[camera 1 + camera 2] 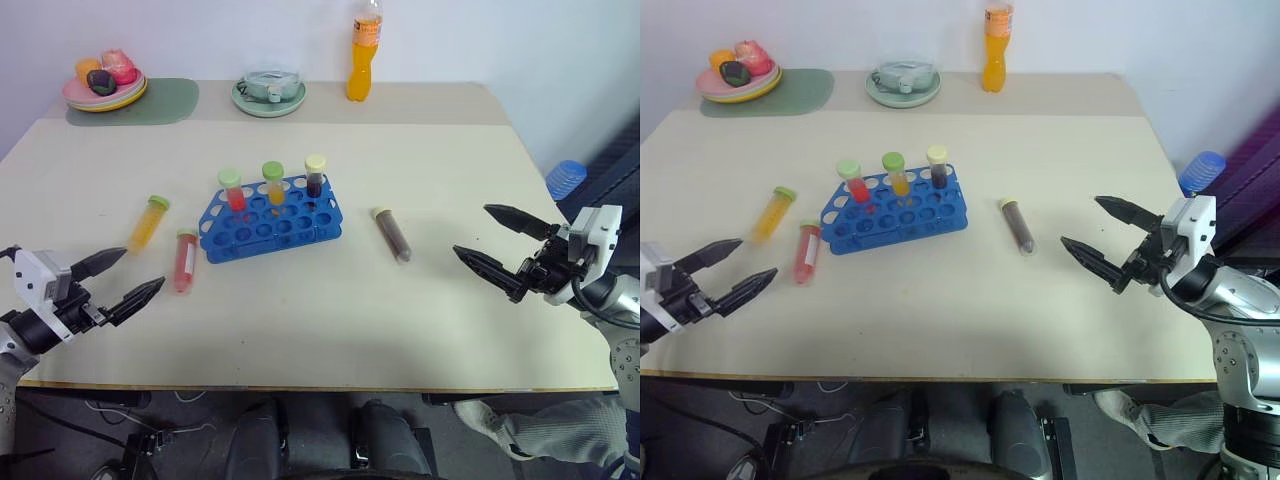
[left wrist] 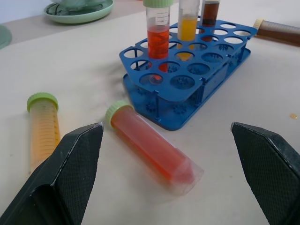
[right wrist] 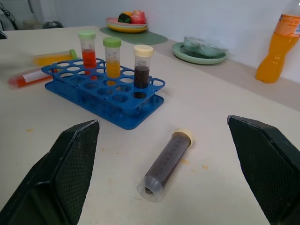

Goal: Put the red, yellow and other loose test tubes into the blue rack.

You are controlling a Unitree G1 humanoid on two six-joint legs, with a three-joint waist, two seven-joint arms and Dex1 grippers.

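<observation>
With both the left gripper point(image 1: 131, 277) and right gripper point(image 1: 503, 243) spread wide and empty, the left should close squarely around the middle of the near red-filled plastic tube point(image 1: 184, 261) lying just left of the blue plastic rack point(image 1: 268, 222).

Bright, even light; soft shadows under the rack point(image 1: 270, 222) (faint ones by the tubes). Right wrist view blurs the far red tube point(image 3: 29, 78).
</observation>
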